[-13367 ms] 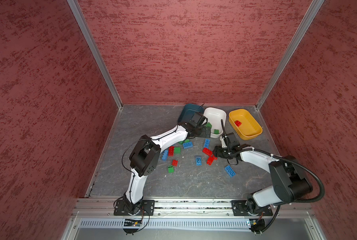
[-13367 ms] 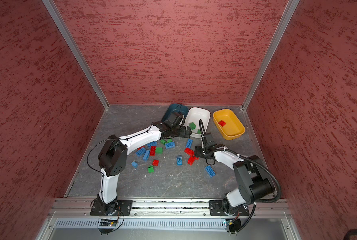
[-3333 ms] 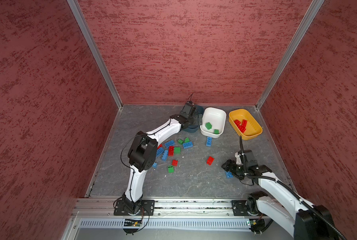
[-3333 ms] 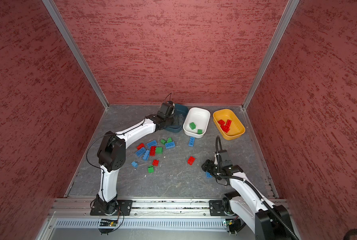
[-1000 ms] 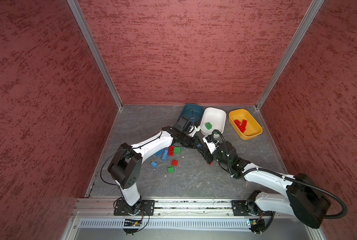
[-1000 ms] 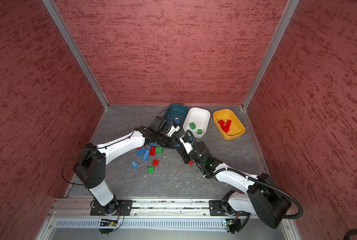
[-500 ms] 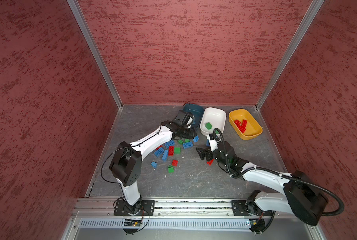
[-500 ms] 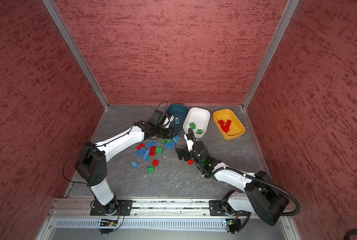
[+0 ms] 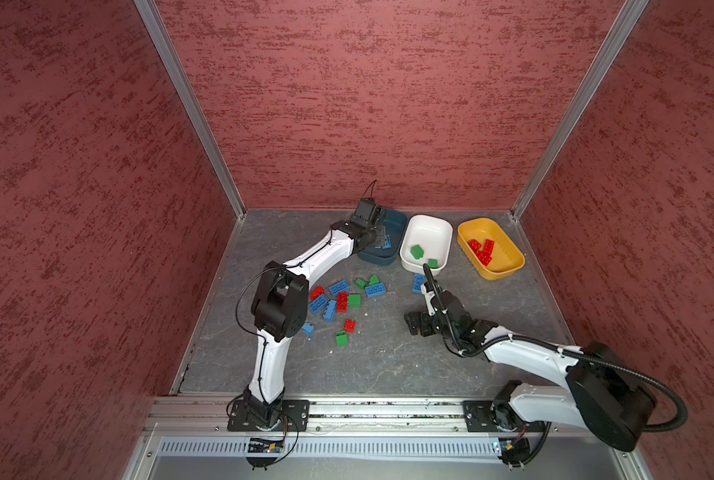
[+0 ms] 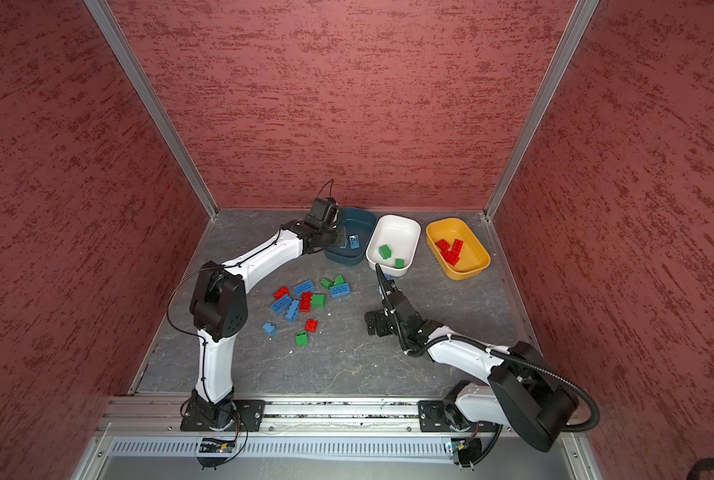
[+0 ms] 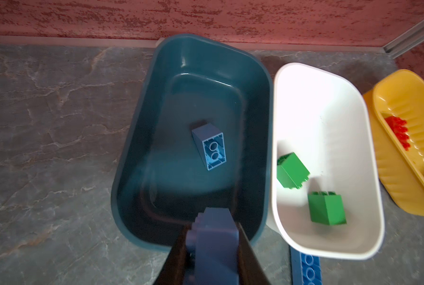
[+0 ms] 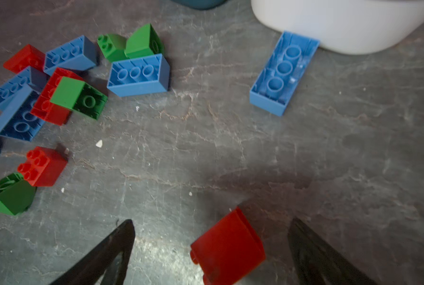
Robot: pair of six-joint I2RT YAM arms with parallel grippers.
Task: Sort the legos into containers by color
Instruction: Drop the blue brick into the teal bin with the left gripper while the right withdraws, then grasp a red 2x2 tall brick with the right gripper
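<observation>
Teal tub (image 11: 171, 61) holding blue brick (image 11: 212, 150), white tub (image 11: 329, 111) greens (image 11: 292, 170), yellow tub (image 9: 509, 270) reds (image 9: 482, 251)

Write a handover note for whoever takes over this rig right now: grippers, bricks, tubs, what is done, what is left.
Left gripper: shut on the held blue brick, above the teal tub.
Right gripper: open, jaws either side of a red brick on the table, not gripped.
Done: one sorted blue brick in the teal tub, two green bricks in the white tub, several red bricks in the yellow tub.
Left: release the held blue, grasp the red, then sort the loose pile and the lone blue brick beside the white tub.
</observation>
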